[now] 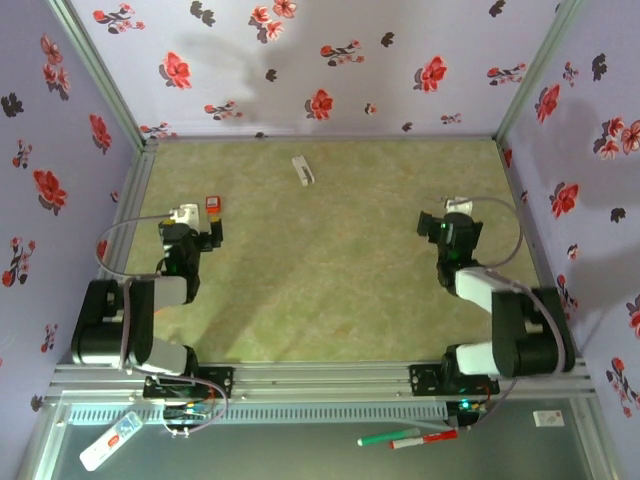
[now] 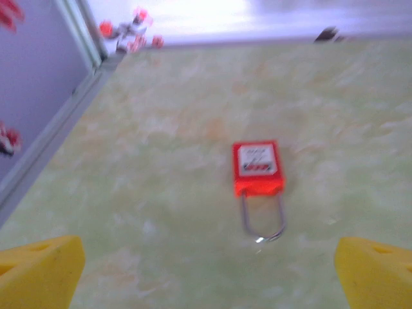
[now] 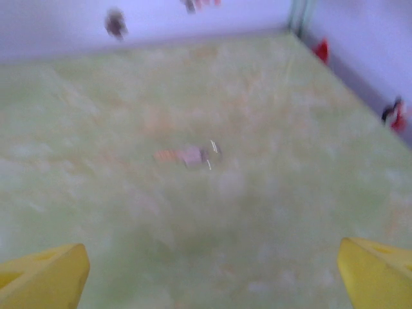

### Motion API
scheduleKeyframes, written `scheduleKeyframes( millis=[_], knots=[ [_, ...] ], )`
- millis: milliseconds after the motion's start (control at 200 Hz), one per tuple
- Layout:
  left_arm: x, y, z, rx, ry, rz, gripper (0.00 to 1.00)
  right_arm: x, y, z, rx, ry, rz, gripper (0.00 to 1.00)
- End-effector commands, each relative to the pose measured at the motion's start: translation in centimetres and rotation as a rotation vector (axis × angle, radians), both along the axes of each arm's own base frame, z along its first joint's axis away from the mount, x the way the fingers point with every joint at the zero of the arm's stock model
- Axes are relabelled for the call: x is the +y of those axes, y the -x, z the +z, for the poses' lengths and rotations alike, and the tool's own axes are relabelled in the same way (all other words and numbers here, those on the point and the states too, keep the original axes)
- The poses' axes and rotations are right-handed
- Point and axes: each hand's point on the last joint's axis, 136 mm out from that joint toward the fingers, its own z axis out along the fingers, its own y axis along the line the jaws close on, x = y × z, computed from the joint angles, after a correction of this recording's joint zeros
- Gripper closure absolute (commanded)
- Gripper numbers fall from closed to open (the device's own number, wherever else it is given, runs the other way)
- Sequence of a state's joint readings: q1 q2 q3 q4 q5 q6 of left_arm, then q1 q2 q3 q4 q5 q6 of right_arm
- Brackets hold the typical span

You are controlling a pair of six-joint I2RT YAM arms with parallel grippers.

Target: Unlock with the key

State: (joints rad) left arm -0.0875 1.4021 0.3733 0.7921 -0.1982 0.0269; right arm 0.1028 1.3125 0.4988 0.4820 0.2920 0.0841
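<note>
Two arms poise over the green table [image 1: 330, 300]. The left gripper [image 2: 209, 264] has its yellow fingers spread wide and empty, just short of the red padlock [image 2: 257, 168]. The padlock lies flat, shackle toward the gripper. The right gripper [image 3: 212, 267], likewise agape and empty, sits well to the padlock's right. The key [image 1: 303, 170] lies just ahead of the right gripper.

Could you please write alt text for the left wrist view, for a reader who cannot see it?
A red padlock lies flat on the green table, its metal shackle pointing toward the camera. The left gripper hovers short of it with its yellow jaws wide open at the bottom corners, touching nothing. A purple wall runs along the left.
</note>
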Motion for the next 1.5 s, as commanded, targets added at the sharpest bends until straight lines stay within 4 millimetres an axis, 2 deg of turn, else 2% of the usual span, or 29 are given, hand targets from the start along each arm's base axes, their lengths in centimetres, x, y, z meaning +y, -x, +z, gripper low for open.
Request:
scheduleKeyframes(
  millis=[0, 35, 90, 190, 235, 305, 360, 455, 520, 590, 725, 870, 1170, 1345, 1425, 1495],
  knots=[
    [-0.6, 0.5, 3.7, -0.014, -0.054, 0.026, 0.00, 0.1, 1.6, 4.0, 0.070, -0.040, -0.025, 0.01],
    [-1.0, 0.7, 4.9, -0.016, 0.003, 0.030, 0.00, 0.7, 2.1, 5.2, 0.076, -0.079, -0.007, 0.01],
    [-3.2, 1.0, 6.7, -0.003, 0.107, -0.063, 0.00, 1.6, 3.0, 6.5, 0.117, -0.155, 0.004, 0.01],
    [-7.3, 1.6, 10.1, 0.012, 0.293, -0.202, 0.00, 0.6, 5.2, 6.8, 0.221, -0.238, -0.112, 0.01],
    [-9.1, 2.0, 10.7, 0.049, 0.373, -0.252, 0.00, -0.1, 6.1, 6.4, 0.280, -0.253, -0.167, 0.01],
    [-12.5, 2.6, 11.3, 0.118, 0.485, -0.359, 0.00, -1.7, 7.1, 5.1, 0.367, -0.252, -0.250, 0.01],
    [-15.8, 3.5, 11.7, 0.176, 0.563, -0.469, 0.00, -4.1, 8.0, 3.1, 0.458, -0.286, -0.355, 0.01],
    [-21.6, 5.8, 11.3, 0.275, 0.575, -0.627, 0.00, -7.8, 9.8, -0.2, 0.583, -0.355, -0.503, 0.01],
    [-24.3, 7.0, 10.8, 0.340, 0.566, -0.681, 0.00, -10.0, 10.6, -1.8, 0.612, -0.379, -0.585, 0.01],
    [-26.0, 7.7, 10.3, 0.382, 0.573, -0.707, 0.00, -11.7, 11.0, -3.4, 0.627, -0.416, -0.645, 0.02],
    [-27.1, 8.3, 10.1, 0.398, 0.574, -0.720, 0.00, -13.6, 10.6, -5.9, 0.629, -0.520, -0.702, 0.16],
    [-27.1, 8.6, 10.1, 0.402, 0.580, -0.717, 0.00, -14.0, 9.6, -7.8, 0.652, -0.568, -0.703, 0.30],
    [-26.6, 8.7, 8.9, 0.438, 0.566, -0.680, 0.00, -14.7, 9.9, -9.5, 0.682, -0.609, -0.727, 0.43],
    [-26.6, 8.5, 8.6, 0.442, 0.553, -0.670, 0.00, -14.5, 9.7, -10.2, 0.699, -0.627, -0.723, 0.49],
    [-26.6, 8.4, 8.3, 0.447, 0.549, -0.667, 0.00, -14.3, 9.6, -10.6, 0.702, -0.642, -0.714, 0.55],
    [-26.6, 8.3, 8.1, 0.454, 0.549, -0.662, 0.00, -14.2, 9.6, -10.9, 0.708, -0.648, -0.717, 0.55]
  ],
)
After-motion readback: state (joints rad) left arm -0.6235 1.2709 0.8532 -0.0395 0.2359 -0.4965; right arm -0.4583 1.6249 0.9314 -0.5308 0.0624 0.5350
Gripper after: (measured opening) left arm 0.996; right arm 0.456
